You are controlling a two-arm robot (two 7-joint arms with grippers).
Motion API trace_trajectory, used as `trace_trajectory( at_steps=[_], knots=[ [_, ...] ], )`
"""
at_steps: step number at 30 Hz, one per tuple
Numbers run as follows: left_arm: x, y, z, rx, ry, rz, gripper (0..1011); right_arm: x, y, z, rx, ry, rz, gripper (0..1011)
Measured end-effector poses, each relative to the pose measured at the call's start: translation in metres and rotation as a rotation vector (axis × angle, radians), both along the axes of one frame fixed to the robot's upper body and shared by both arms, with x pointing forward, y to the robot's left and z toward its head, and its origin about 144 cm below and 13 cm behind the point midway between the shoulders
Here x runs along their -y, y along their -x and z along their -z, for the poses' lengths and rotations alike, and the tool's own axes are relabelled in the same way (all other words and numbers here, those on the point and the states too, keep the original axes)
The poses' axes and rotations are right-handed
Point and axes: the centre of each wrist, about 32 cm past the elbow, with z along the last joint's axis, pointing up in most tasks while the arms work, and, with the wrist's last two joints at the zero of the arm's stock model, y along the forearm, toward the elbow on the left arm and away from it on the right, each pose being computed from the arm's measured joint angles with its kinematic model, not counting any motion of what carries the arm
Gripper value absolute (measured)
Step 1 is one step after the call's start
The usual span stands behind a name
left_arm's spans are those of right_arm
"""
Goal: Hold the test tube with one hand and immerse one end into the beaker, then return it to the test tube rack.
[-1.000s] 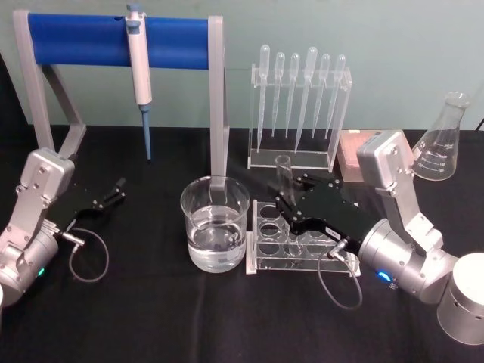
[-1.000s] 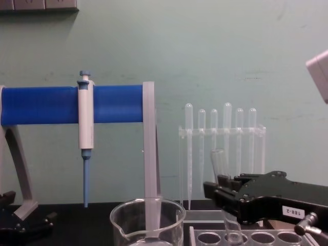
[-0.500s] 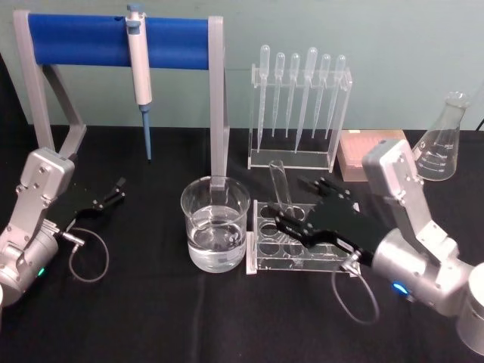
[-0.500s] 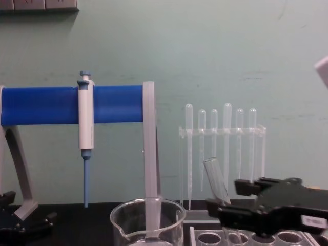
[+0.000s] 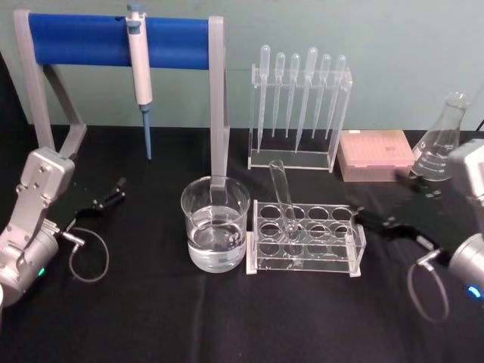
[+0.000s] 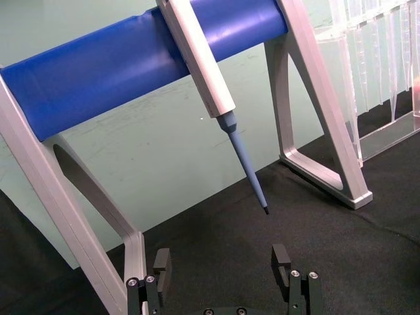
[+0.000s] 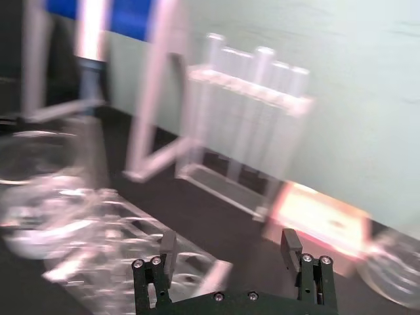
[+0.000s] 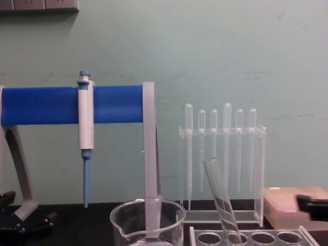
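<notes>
The test tube point(image 5: 283, 198) is a clear glass tube leaning toward the beaker in a hole of the clear ringed rack point(image 5: 355, 243); it shows again in the chest view point(image 8: 219, 197). Nothing holds it. The beaker point(image 5: 215, 225) stands just left of the rack with clear liquid in it, its rim low in the chest view point(image 8: 147, 211). My right gripper point(image 5: 380, 198) is open and empty, well to the right of the tube; its spread fingers show in the right wrist view point(image 7: 228, 248). My left gripper point(image 5: 110, 193) rests open at the far left point(image 6: 221, 262).
A white-and-blue pipettor point(image 5: 139, 69) hangs on the blue-barred stand point(image 5: 83, 40) at the back left. A clear stand of plastic pipettes point(image 5: 299, 106) is behind the rack. A pink box point(image 5: 376, 153) and a conical flask point(image 5: 442, 140) sit at the back right.
My right gripper has opened, let go of the test tube and drawn back to the right. The tube now leans in the rack. The left arm has not moved.
</notes>
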Motion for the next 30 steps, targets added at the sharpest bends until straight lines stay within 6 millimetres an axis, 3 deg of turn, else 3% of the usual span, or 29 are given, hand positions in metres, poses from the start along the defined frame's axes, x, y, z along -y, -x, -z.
trace_trajectory(
  at_steps=[5,12,17,30],
  knots=[
    [0.000,0.000,0.000,0.000,0.000,0.000,1000,0.012,-0.009,0.033,0.075,-0.006,0.161,1003],
    [0.000,0.000,0.000,0.000,0.000,0.000,1000,0.012,-0.016,0.076,0.121,-0.040,0.290,1002],
    [0.000,0.000,0.000,0.000,0.000,0.000,1000,0.007,-0.018,0.087,0.120,-0.051,0.312,1002],
    [0.000,0.000,0.000,0.000,0.000,0.000,1000,0.008,-0.018,0.087,0.123,-0.049,0.312,1003]
  ],
)
